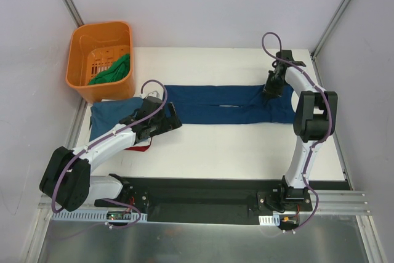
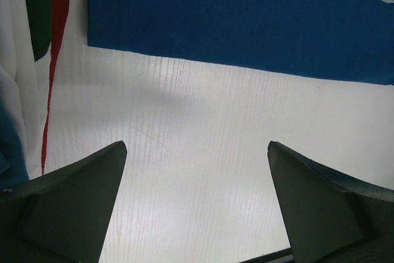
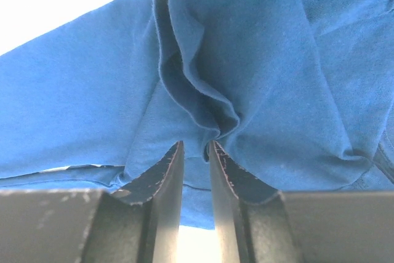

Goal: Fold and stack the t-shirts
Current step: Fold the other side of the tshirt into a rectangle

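A blue t-shirt (image 1: 215,106), folded into a long band, lies across the table's middle. My right gripper (image 1: 271,90) is at its right end, part open at a bunched fold of the blue cloth (image 3: 277,60); the fingers (image 3: 169,170) do not yet pinch it. My left gripper (image 1: 169,121) is open and empty over bare table (image 2: 197,152), just in front of the shirt's left end (image 2: 246,16). A teal-blue shirt (image 1: 108,114) lies at the left under my left arm, with a red edge (image 1: 143,148) showing below it.
An orange plastic basket (image 1: 83,60) stands at the back left with a green shirt (image 1: 114,71) inside. In the left wrist view, red (image 2: 58,29), green (image 2: 37,4) and white (image 2: 15,78) cloth edges lie left of the fingers.
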### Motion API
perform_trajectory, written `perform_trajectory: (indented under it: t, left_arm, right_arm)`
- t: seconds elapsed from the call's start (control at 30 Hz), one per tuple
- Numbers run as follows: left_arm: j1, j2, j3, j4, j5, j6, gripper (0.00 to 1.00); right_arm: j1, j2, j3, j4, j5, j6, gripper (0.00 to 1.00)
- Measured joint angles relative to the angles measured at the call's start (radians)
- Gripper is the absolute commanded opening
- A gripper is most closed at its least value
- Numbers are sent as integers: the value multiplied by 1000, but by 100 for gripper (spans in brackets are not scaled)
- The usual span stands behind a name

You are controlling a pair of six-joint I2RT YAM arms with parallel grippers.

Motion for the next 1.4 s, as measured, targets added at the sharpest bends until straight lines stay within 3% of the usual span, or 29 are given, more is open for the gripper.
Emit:
perform_trajectory:
  t: [0.13,0.23,0.47,0.5,0.53,0.83,1.27,1.37,1.4]
  left_arm:
    - [0,0,0,0,0,0,99]
    - [0,0,0,0,0,0,100]
    - [0,0,0,0,0,1,99]
    - [0,0,0,0,0,1,99]
    - [0,0,0,0,0,1,99]
    - [0,-8,0,0,0,3,99]
    - [0,-14,5,0,0,22,99]
    - [0,-14,8,0,0,26,99]
    - [0,-15,8,0,0,26,99]
  right_arm:
    - [0,7,0,-8,11,-11,27]
    - [0,11,-1,-13,17,-17,18]
    - [0,34,0,-16,15,-20,13]
    - [0,39,2,-19,17,-21,3]
    - [0,48,6,-24,18,-21,1]
    - [0,47,-37,46,-32,-6,1]
    - [47,-51,-50,196,-178,150,1]
    - [62,-24,-21,226,-183,206,9]
    - [66,-10,-11,243,-185,231,16]
